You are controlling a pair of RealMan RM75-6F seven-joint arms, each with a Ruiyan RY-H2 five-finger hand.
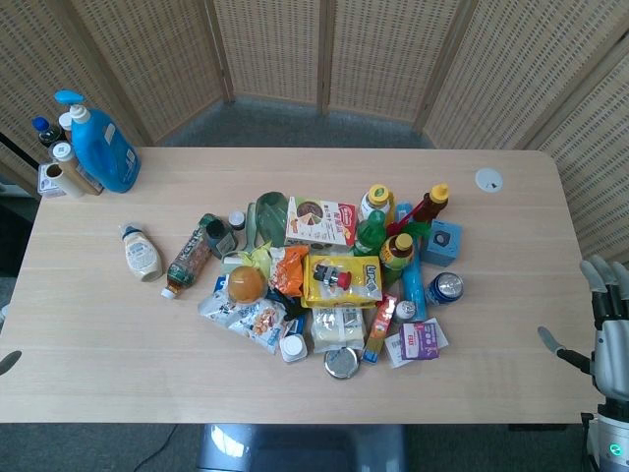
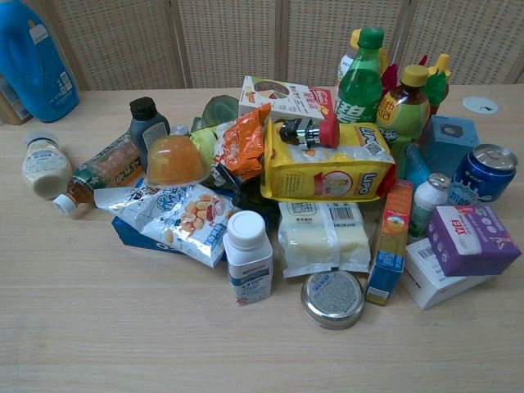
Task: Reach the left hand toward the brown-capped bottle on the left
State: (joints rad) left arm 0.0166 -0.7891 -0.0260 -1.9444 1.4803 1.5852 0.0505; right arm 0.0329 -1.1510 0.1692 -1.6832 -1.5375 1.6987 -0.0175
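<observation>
The brown-capped bottle [image 1: 187,262] lies on its side at the left of the pile, a dark tea bottle with its cap end [image 1: 170,291] pointing to the near left. It also shows in the chest view, where the bottle [image 2: 102,169] lies beside a cream bottle. Of my left hand [image 1: 8,361] only a dark tip shows at the left edge of the head view, far from the bottle and near the table's front. My right hand [image 1: 611,324] hangs off the table's right end with fingers apart and nothing in it.
A cream squeeze bottle [image 1: 142,254] lies just left of the tea bottle. A blue detergent jug [image 1: 103,147] and small bottles stand at the far left corner. A dense pile of snacks, cans and bottles [image 1: 334,275] fills the table's middle.
</observation>
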